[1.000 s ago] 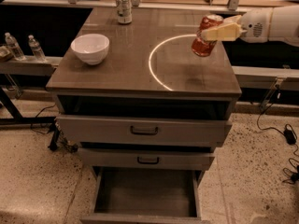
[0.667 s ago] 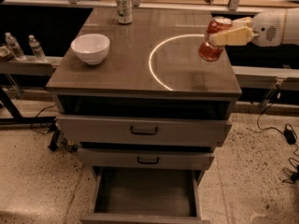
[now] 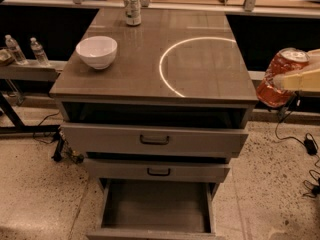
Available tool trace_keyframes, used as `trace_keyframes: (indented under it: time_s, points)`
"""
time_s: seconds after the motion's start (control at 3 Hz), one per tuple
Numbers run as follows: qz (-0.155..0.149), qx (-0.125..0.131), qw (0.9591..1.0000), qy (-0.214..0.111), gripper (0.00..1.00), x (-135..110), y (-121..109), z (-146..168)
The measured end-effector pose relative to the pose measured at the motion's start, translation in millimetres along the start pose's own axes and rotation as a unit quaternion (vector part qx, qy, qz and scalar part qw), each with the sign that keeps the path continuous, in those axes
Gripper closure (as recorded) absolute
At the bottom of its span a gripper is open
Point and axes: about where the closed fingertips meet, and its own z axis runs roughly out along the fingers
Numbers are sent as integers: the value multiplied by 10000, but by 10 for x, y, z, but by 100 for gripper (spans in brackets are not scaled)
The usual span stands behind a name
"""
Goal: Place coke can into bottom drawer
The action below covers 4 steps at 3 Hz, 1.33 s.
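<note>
Your counter point(image 3: 150, 79) has the bottom drawer point(image 3: 155, 206) pulled open under its front edge. Just past the counter's right edge, your gripper point(image 3: 289, 73) pinches the tilted coke can point(image 3: 269, 92), which hangs in the air.

Bottom drawer point(image 3: 157, 206): pulled out, interior open from above. Middle drawer point(image 3: 159, 171) and top drawer point(image 3: 155, 140), partly out, overhang its rear. Gripper point(image 3: 295, 71) clasping coke can point(image 3: 272, 91): right of cabinet point(image 3: 150, 69), in open air.
</note>
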Motion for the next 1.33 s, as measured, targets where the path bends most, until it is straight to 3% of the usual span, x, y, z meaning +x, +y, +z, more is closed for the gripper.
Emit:
trace_keyframes:
  time_s: [0.33,0.67,1.0,1.33]
  points:
    - [0,-2,10000,0,100,0,1,1]
    - [55,-252,9997,-26,100,109,93,38]
    - [91,-670,9977,-39,100,424,348,20]
    - [19,-1016,9948,85,100,1057,769,-142]
